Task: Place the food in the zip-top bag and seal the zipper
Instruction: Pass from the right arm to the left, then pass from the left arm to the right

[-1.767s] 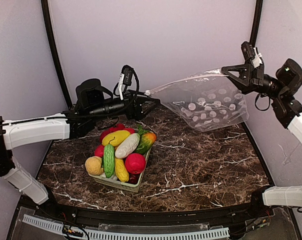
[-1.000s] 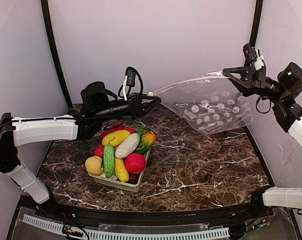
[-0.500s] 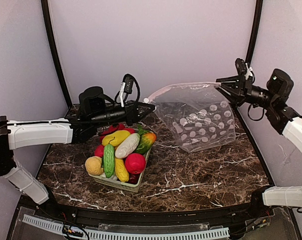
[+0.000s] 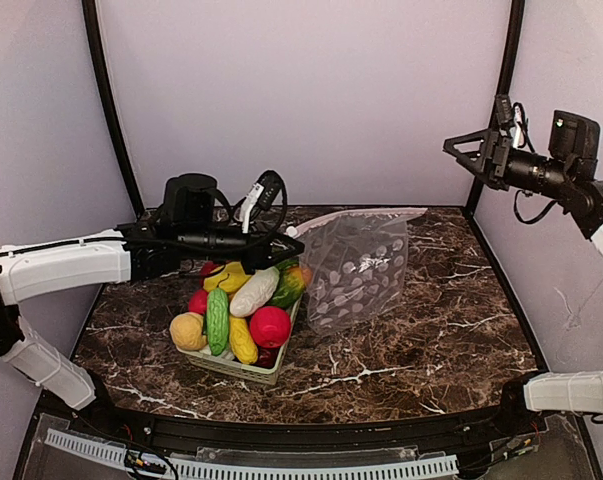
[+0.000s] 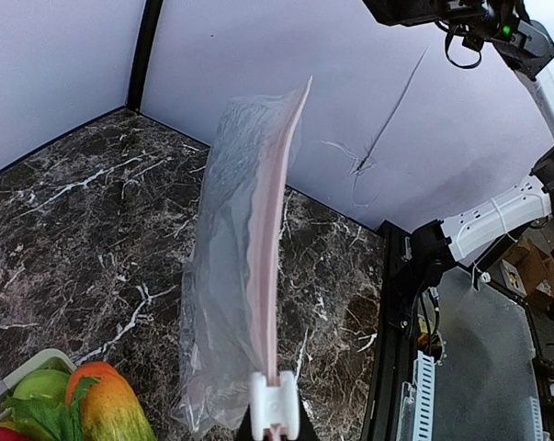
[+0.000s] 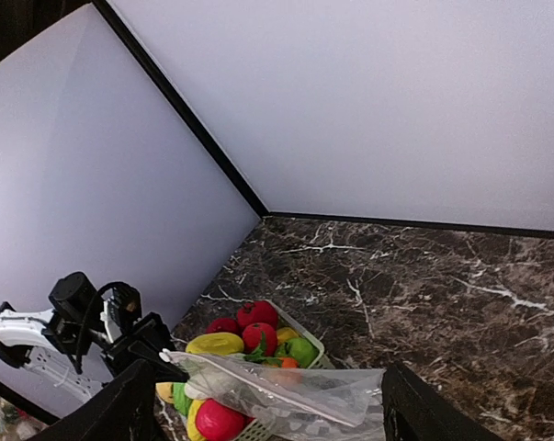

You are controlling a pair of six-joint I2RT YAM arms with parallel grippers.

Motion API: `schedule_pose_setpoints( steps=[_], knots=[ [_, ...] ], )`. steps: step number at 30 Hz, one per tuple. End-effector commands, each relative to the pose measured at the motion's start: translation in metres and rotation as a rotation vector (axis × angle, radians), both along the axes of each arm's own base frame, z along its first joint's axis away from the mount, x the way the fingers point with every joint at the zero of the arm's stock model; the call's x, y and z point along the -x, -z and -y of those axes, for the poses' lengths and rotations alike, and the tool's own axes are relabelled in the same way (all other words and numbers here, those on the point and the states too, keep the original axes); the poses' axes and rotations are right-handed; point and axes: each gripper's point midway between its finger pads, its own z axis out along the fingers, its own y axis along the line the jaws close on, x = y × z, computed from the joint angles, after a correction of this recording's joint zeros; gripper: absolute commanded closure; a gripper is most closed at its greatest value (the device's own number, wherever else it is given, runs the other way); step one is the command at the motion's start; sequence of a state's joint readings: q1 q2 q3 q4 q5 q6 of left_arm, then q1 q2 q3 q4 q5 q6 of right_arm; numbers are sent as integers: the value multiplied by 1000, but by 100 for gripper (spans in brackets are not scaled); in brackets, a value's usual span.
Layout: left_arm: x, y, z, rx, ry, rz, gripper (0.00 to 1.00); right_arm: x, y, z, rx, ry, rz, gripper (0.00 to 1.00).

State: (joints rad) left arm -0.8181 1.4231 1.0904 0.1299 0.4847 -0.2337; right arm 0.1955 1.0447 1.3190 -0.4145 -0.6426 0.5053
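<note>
The zip-top bag [image 4: 356, 272] is clear with pale dots and hangs from one corner over the table, right of the basket. Its pink zipper [image 4: 366, 214] runs along the top edge. In the left wrist view the zipper [image 5: 272, 266] stretches away from the white slider [image 5: 275, 404]. My left gripper [image 4: 295, 241] is shut on that slider. My right gripper [image 4: 463, 156] is open, high at the right, apart from the bag and holding nothing. The food [image 4: 243, 300], glossy red, yellow, green, white and tan pieces, lies piled in the basket. In the right wrist view the bag [image 6: 304, 397] shows between my open fingers [image 6: 130, 413].
The pale green slatted basket [image 4: 243, 370] stands left of centre on the dark marble table [image 4: 421, 340]. My left arm [image 4: 71, 265] reaches across behind the basket. Purple walls and black corner posts [image 4: 111, 120] close in the back and sides.
My right gripper opened, let go of the bag's far corner and drew back up to the right. The bag swung down and left, now hanging from my left gripper alone.
</note>
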Motion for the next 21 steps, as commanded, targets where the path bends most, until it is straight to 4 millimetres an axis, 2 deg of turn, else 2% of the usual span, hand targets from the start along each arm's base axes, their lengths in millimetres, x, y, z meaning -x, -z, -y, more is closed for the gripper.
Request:
schedule_pose_setpoints(
  steps=[1, 4, 9, 17, 21],
  knots=[
    [17, -10, -2, -50, 78, 21, 99, 2, 13, 5, 179, 9, 41, 20],
    [22, -8, 3, -65, 119, 11, 99, 9, 16, -16, 212, -82, 62, 24],
    [27, -8, 8, -74, 142, 6, 99, 30, 24, -66, 246, -274, 90, 30],
    [36, -11, 12, -64, 193, -12, 99, 54, 56, -147, 304, -497, 110, 41],
    [37, -11, 11, -73, 197, -22, 99, 65, 67, -179, 288, -598, 116, 45]
  ],
)
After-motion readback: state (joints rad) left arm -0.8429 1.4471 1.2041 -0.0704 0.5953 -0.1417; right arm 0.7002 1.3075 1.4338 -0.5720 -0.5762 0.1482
